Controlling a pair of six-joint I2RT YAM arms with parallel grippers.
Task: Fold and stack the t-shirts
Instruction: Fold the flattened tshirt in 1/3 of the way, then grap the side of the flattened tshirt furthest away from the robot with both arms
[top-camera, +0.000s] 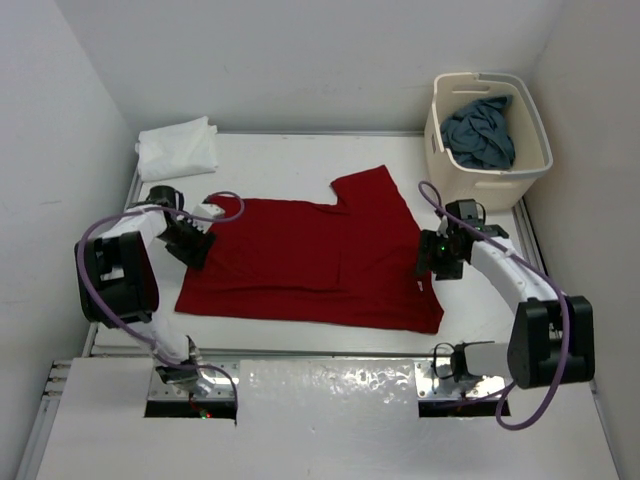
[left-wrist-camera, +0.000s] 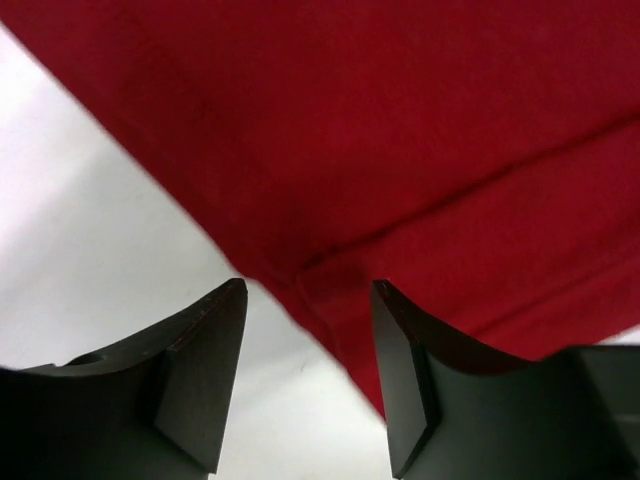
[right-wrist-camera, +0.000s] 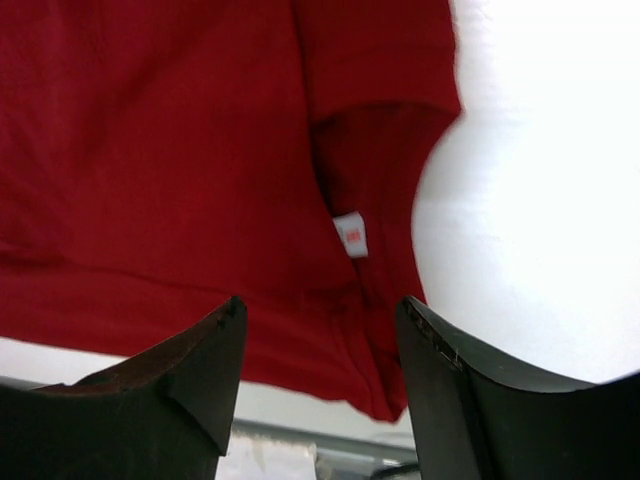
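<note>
From above, the bright red cloth t-shirt (top-camera: 310, 262) lay spread mid-frame on the white desk (top-camera: 300, 160), a folded white shirt (top-camera: 178, 148) upper left, a slate blue-grey shirt (top-camera: 480, 130) in the cream plastic basket (top-camera: 495, 185) upper right. Left wrist: the left gripper (left-wrist-camera: 309, 300) gaped empty over the red edge, bare desk lower left. Right wrist: the right gripper (right-wrist-camera: 321, 310), likewise released, hung near a white label (right-wrist-camera: 351, 235); pinching edges to fold seemed next.

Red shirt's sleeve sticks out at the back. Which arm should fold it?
Probably the right one: right fingers sit at the shirt's edge nearest that sleeve; left fingers are far across.
</note>
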